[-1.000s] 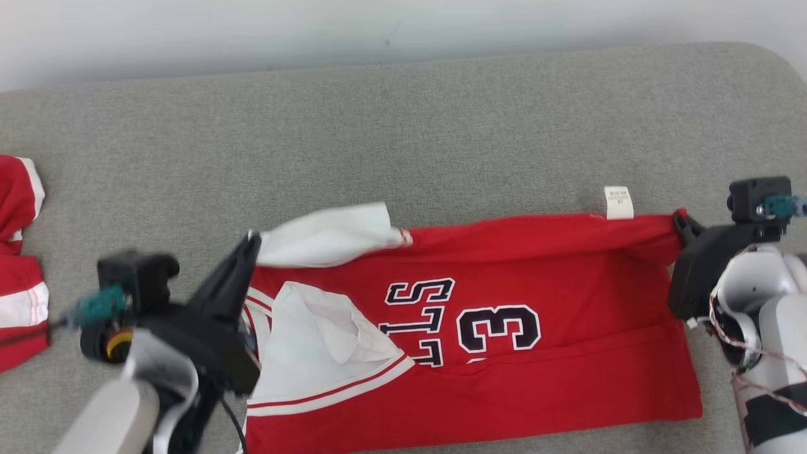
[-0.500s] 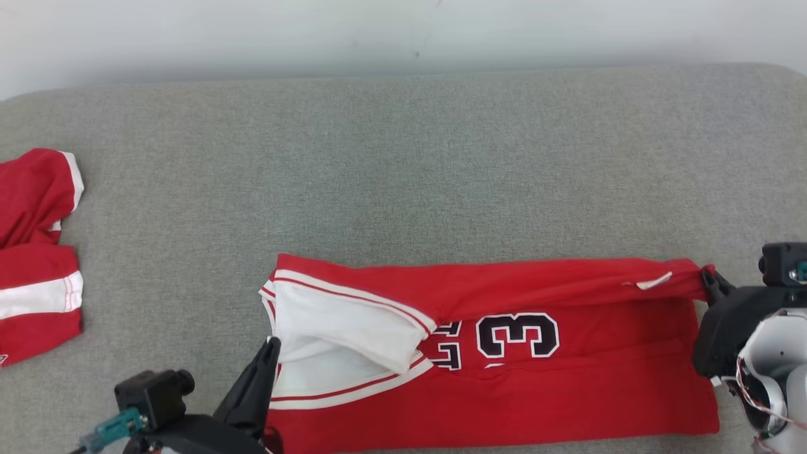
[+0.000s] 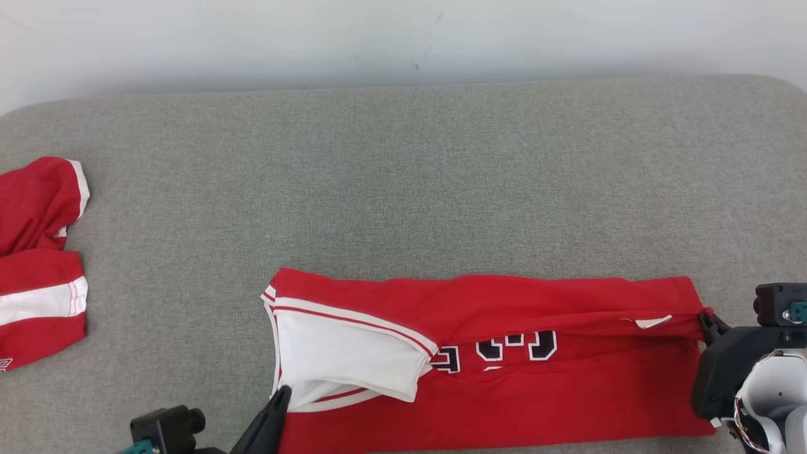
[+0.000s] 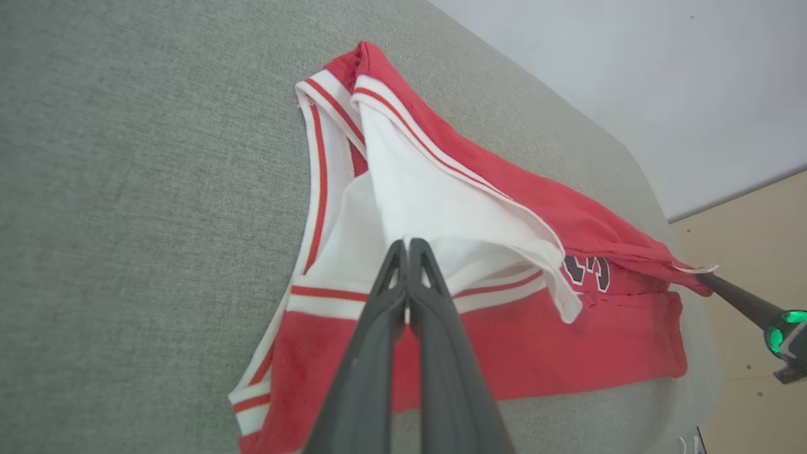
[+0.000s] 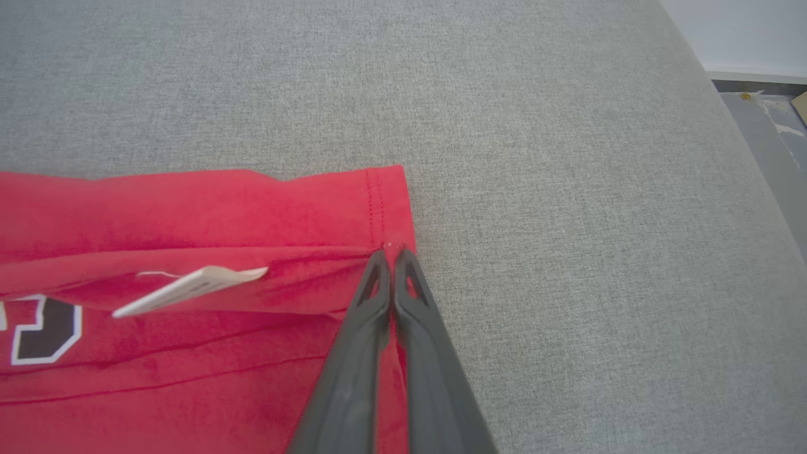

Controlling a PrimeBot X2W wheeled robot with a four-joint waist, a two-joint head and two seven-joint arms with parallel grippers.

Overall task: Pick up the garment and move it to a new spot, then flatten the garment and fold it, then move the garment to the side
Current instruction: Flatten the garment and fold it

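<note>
At the left edge of the grey cushion [image 3: 403, 189], well apart from everything else, lay a second red and white garment [image 3: 38, 265], crumpled and partly cut off by the picture. Near the front edge, left of the middle, the left gripper [image 3: 282, 394] rose from below with its 2 dark fingers pressed tightly together. Its tips [image 4: 406, 246] met the white inner fabric [image 3: 340, 353] at the armhole, apparently pinching a fold of it, though the fingers themselves hid the exact contact. The red jersey [image 3: 504, 403] stretched from there towards the right along the front edge of the cushion, lying mostly flat. Its far long side was folded over towards the robot, and its white and red striped trim showed at the left end. Under that folded band, black digits with white outlines [image 3: 517, 343] were half covered, so only their lower parts showed. Further right, a small white label [image 3: 652, 323] stuck out from the fold, standing clear of the cloth in the right wrist view [image 5: 189, 287]. At the jersey's right end the right gripper [image 3: 707, 317] was clamped on the stitched hem corner of the folded layer, its fingertips [image 5: 392, 255] closed with the red cloth between them. Beyond it the cushion ran bare to its rounded right edge, and a pale wall [image 3: 403, 38] stood behind the back edge.
</note>
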